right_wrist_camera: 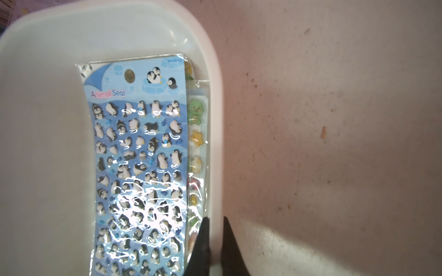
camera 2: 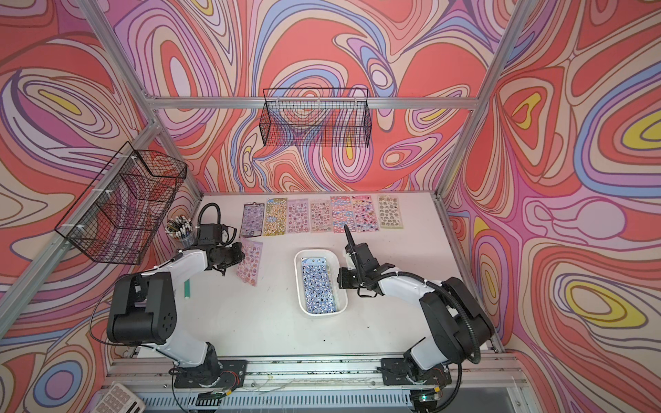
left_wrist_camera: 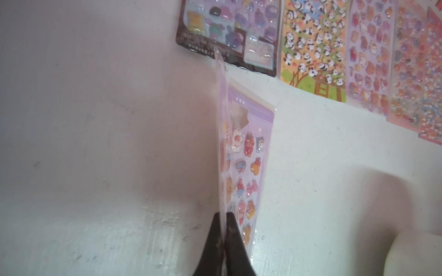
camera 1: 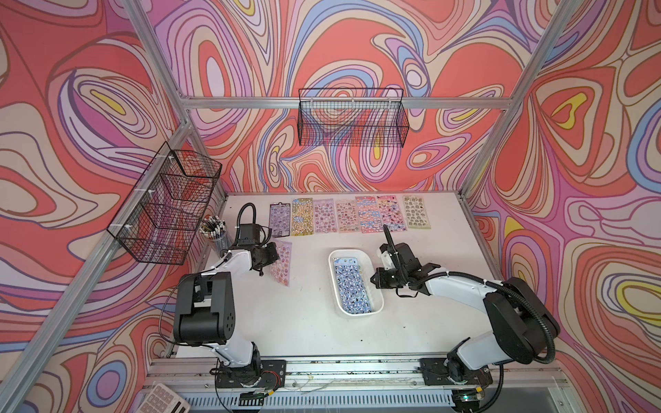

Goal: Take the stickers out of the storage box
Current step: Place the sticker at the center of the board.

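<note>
Nearest the camera head, one calculator (camera 1: pixel 166 398) lies at the front left corner, ahead of the white table (camera 1: pixel 304 321). Mid-table stands the single storage box (camera 1: pixel 350 254), a shallow white tray with rounded corners. The right gripper (right_wrist_camera: pixel 215 218) is clamped on the box's long wall, with one finger inside the box and one outside. Lying flat inside the box, a blue penguin sheet (right_wrist_camera: pixel 138 155) is on top in a glossy clear sleeve. It is crowded with small black-and-white penguins under the words "Animal Seal". A second sheet (right_wrist_camera: pixel 197 133), with a green chick and a yellow star, pokes out beneath it along that wall. How many more lie under it cannot be told. To the left of the box, the left gripper (left_wrist_camera: pixel 223 215) is closed on one lilac sheet (left_wrist_camera: pixel 248 153) of puffy pink and orange animals. It pinches the sheet by its long edge, so the sheet stands tilted over the table. Beyond that, one pen cup (camera 1: pixel 216 232) sits by the left wall. Along the far edge seven sheets (camera 1: pixel 346 215) lie flat side by side. From the left they are black-edged lilac, yellow-green with pandas, lilac-pink, pink, red-and-blue, pink, and pale yellow-green. Two wire baskets (camera 1: pixel 164 203) hang on the walls, one at the left and one at the back.
</note>
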Controlling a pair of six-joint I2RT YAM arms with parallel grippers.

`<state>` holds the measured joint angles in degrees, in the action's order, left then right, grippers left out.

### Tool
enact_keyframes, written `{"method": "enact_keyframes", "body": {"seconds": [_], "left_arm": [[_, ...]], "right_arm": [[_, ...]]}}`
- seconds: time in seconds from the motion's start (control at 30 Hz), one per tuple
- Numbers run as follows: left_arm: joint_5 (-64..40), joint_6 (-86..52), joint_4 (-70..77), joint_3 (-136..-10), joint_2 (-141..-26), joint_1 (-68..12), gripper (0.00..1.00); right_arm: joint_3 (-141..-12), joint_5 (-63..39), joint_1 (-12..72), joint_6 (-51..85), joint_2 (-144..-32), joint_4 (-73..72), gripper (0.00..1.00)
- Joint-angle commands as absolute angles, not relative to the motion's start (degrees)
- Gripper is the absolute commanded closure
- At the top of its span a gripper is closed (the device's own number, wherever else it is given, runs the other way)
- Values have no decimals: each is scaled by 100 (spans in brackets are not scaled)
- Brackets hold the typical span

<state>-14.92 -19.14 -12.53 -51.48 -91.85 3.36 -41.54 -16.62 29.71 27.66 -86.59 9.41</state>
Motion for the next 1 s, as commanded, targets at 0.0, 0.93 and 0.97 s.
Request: {"method": "enact_keyframes", "body": {"seconds": [0.0,0.93,0.97], "left_arm": [[-1338,-1468,-1777,-5430,-9274,369,94],[-542,-1388,-2164,-5814,-9552,545,57],[-521,-1412,-2174,-5827,-9431,545,56]], "right_arm": [[-4035,-1722,2979,2663,-8599,976,100],[-4025,-1679,2980,2632,-8482,1081,100],[-4025,-1679,2980,2629,-8490,1081,100]]}}
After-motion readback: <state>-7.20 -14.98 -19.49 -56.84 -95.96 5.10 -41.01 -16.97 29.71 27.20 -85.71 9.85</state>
